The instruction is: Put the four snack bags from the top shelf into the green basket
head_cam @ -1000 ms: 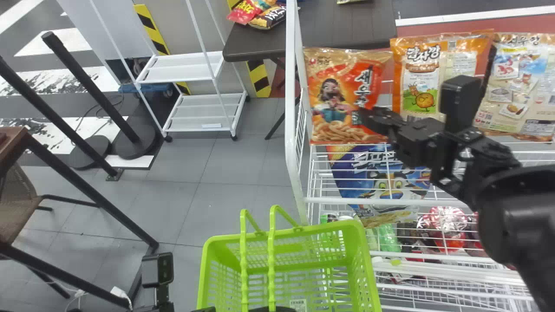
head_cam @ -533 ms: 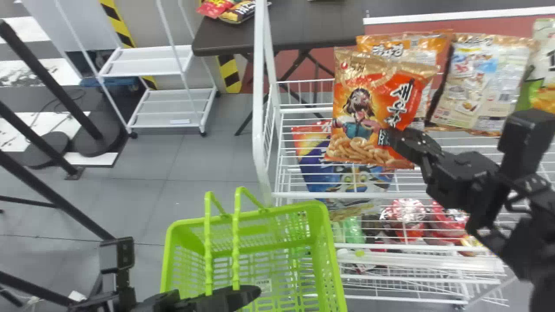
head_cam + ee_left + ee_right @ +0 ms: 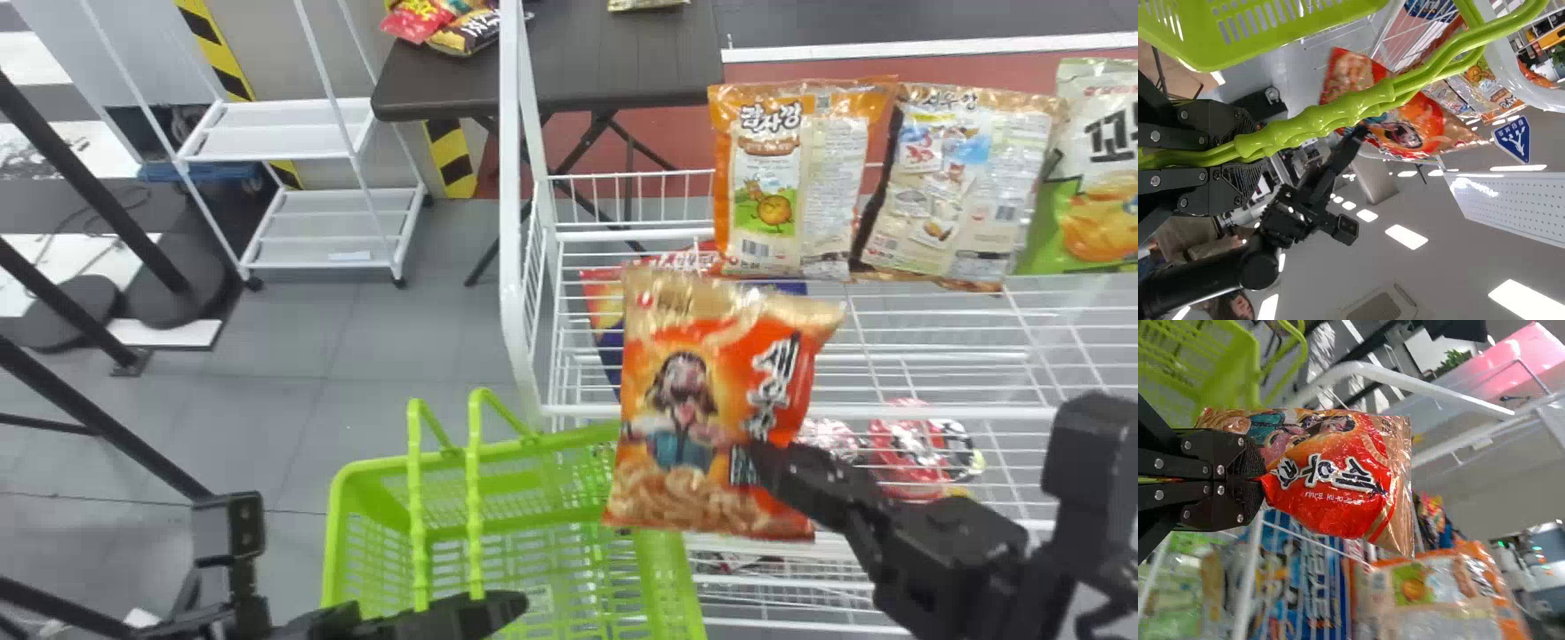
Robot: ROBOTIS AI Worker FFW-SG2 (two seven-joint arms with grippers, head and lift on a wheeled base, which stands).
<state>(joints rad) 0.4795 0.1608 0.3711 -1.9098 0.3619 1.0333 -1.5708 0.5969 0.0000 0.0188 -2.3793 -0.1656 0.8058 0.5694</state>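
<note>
On transfer, likely bag one. Pinching orange snack bag (image 3: pixel 685 409) tight in right gripper (image 3: pixel 1257 479), 2 o'clock of green basket (image 3: pixel 662 578); clamping handles (image 3: pixel 1338 111) with left gripper (image 3: pixel 1248 157). Next: ease toward 8 o'clock, release.

My left end effector (image 3: pixel 502 609) and my right end effector (image 3: pixel 756 458) are black, each with flat, bar-like metal links (image 3: pixel 1171 133), round silver screws (image 3: pixel 1155 135) and dark, finely ridged pads (image 3: pixel 1241 123). Boxy black housings with rounded corners (image 3: pixel 1098 471) sit on both my wrists. My right forearm (image 3: pixel 1198 283) is a smooth black tube, ending in a rounded black joint (image 3: pixel 1259 268).
</note>
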